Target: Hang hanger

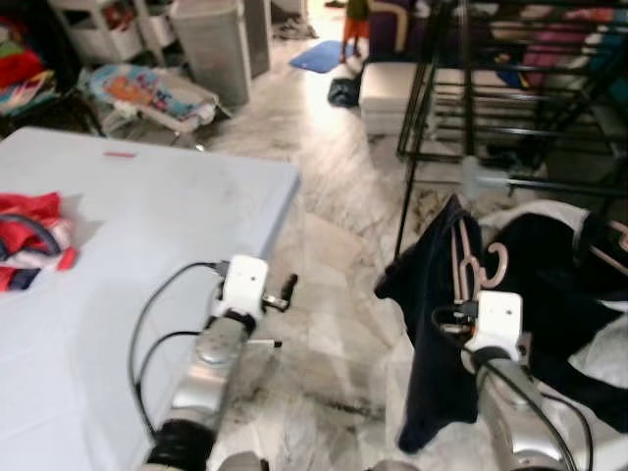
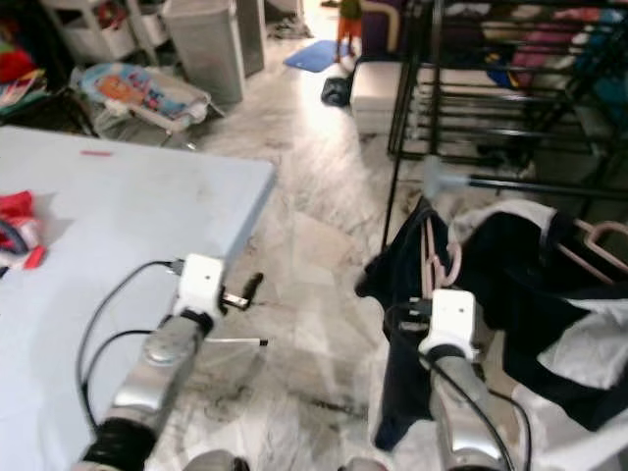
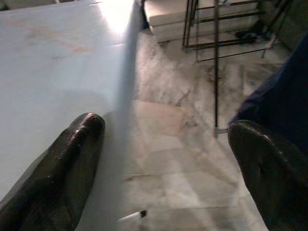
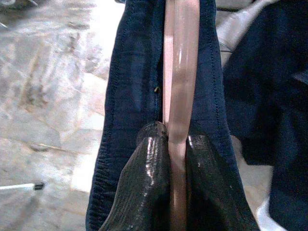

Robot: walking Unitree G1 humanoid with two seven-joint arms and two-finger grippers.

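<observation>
While raised, right claw [image 4: 177, 159] around hanger [image 4: 180, 72]

Two silver metal forearms, lower frame. Each ends in a white boxy wrist module: left [image 1: 242, 283], right [image 1: 496, 319]. Thin black cables loop from each module back along the arm. Black ribbed collar at left elbow [image 1: 180, 446]. Glossy black rounded fingers [image 3: 57, 178], [image 4: 144, 192].

The hanger [image 4: 180, 72] is pale pink, the garment [image 1: 432, 324] on it dark navy, the table [image 1: 147, 226] light blue, the floor [image 1: 334, 324] grey marbled.
</observation>
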